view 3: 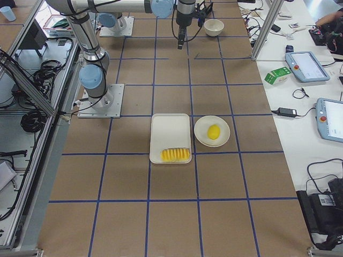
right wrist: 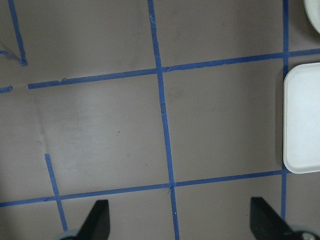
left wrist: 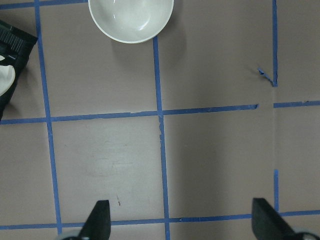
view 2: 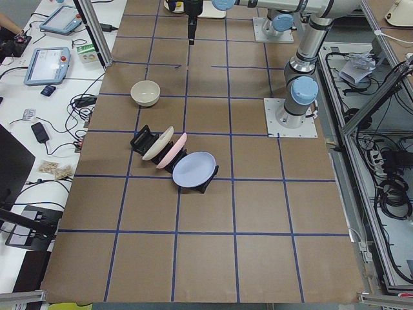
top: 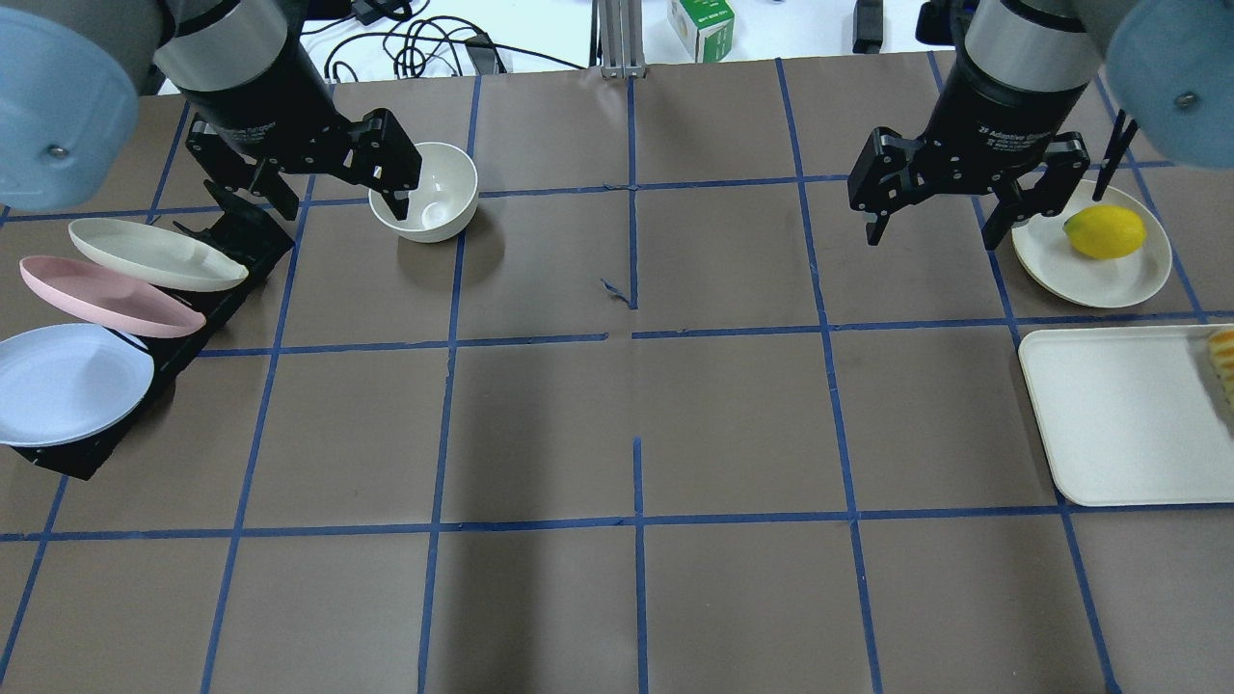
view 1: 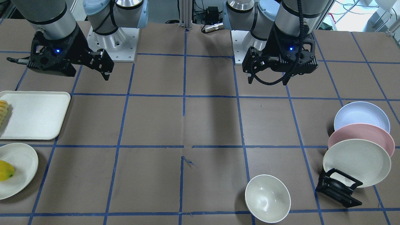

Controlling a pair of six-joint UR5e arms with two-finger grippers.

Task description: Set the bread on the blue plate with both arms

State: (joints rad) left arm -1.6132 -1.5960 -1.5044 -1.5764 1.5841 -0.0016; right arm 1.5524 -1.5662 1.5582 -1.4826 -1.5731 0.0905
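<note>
The bread (view 3: 176, 155), a ribbed golden-yellow loaf, lies at the end of a white tray (top: 1118, 414); only its end shows in the overhead view (top: 1224, 361) and in the front view (view 1: 3, 111). The blue plate (top: 63, 386) stands tilted in a black rack (view 1: 337, 187) on the far side of the table from the bread; it also shows in the front view (view 1: 361, 115). My left gripper (top: 347, 202) is open and empty, in the air next to the rack. My right gripper (top: 930, 236) is open and empty, in the air beside the tray. Both wrist views show bare table between spread fingers.
A pink plate (top: 101, 294) and a cream plate (top: 154, 255) share the rack with the blue plate. A white bowl (top: 424, 193) stands by the left gripper. A yellow lemon (top: 1104, 231) lies on a cream plate (top: 1060, 265) beside the tray. Blue tape lines grid the brown table.
</note>
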